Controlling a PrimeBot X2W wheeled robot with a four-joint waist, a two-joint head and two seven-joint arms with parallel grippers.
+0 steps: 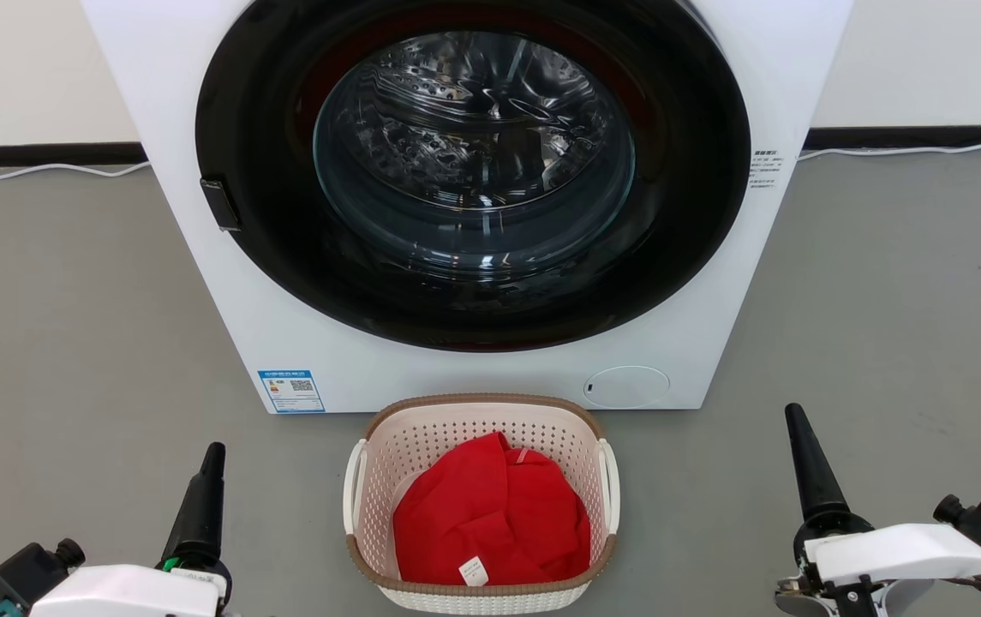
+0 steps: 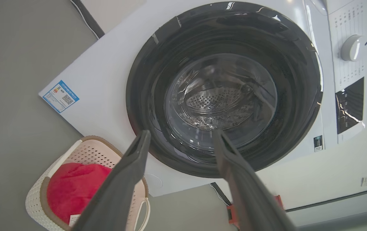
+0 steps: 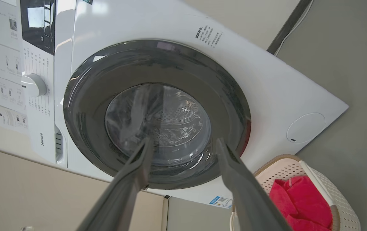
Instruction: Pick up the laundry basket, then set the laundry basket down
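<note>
**Left gripper (image 2: 181, 134) and right gripper (image 3: 184, 141) both spread wide, nothing in them**

So both are held up with fingers apart, one on each side of the laundry basket (image 1: 481, 400) and not touching it. It's sitting on the grey floor (image 1: 70, 343) right in front of the washing machine (image 1: 164, 171), under the round door, with a red cloth (image 1: 490, 514) bunched up inside.

The laundry basket (image 1: 421, 446) is cream-white with a dotted perforation pattern and a brown woven-look rim (image 1: 490, 399), holding a red cloth (image 1: 490, 514). At its 12 o'clock the washing machine (image 1: 336, 377) is white with a black door ring (image 1: 696, 214) and a blue label (image 1: 290, 391); the floor (image 1: 70, 343) is plain grey.
</note>
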